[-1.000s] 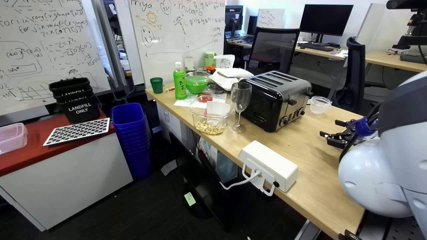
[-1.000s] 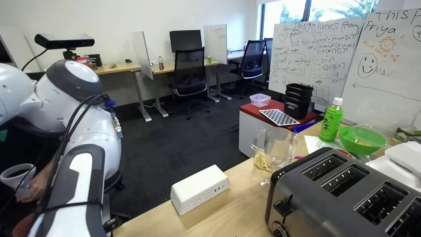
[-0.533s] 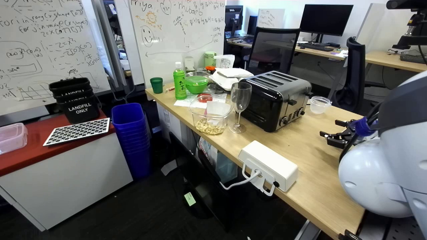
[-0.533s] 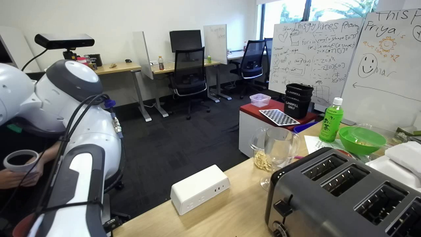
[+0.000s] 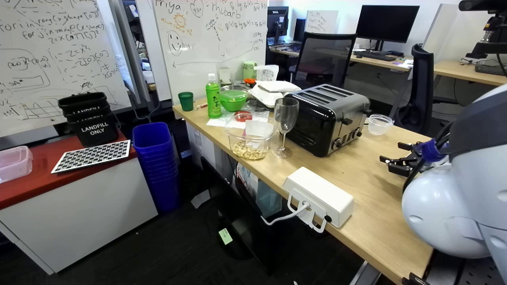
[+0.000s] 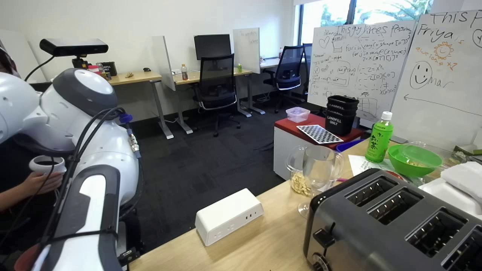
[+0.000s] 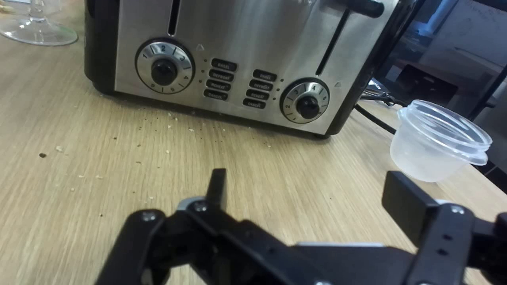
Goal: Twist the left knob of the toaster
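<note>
The toaster [image 5: 313, 122] stands on the table, a black box with silver top and front, in both exterior views [image 6: 376, 229]. In the wrist view its silver front [image 7: 245, 35] faces me. The left knob [image 7: 164, 72], a black button on a numbered dial, is at upper left; it also shows in both exterior views [image 5: 338, 143] [image 6: 320, 261]. The right knob [image 7: 307, 107] is lower and to the right. My gripper [image 7: 307, 194] is open with nothing between its fingers. In an exterior view the gripper [image 5: 393, 153] is partly hidden by the arm.
A wine glass [image 5: 286, 114] and a clear tub with nut-like pieces [image 5: 248, 150] stand beside the toaster's left side. A translucent cup [image 7: 435, 138] stands to its right. A white socket box [image 5: 319, 194] sits at the table edge. A person's hand holds a white controller [image 6: 47, 165] behind the arm.
The arm, gripper and toaster have not visibly moved. Behind the arm, the person's hand and white controller have shifted up and to the right.
</note>
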Robot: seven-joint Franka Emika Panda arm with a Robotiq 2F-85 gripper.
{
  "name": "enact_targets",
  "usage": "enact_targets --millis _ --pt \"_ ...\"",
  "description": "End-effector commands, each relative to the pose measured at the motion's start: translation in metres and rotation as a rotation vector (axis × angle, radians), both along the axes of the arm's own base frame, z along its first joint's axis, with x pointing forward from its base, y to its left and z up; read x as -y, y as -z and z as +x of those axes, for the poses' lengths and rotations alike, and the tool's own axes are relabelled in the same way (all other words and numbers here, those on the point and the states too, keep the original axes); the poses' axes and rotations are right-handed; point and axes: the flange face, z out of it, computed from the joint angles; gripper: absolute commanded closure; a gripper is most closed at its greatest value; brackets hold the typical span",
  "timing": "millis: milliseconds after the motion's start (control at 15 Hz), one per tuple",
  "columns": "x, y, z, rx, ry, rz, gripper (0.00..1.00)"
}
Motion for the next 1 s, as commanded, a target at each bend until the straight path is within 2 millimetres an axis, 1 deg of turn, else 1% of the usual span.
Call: enact_targets --millis 0,600,800,933 --pt "0.000 0.000 0.000 0.000 0.000 0.000 0.00" --pt "0.000 0.000 0.000 0.000 0.000 0.000 0.00" --pt "-0.009 -0.002 0.009 0.007 -0.014 0.032 0.00" --pt "-0.014 -0.006 0.012 0.017 -0.031 0.058 0.00"
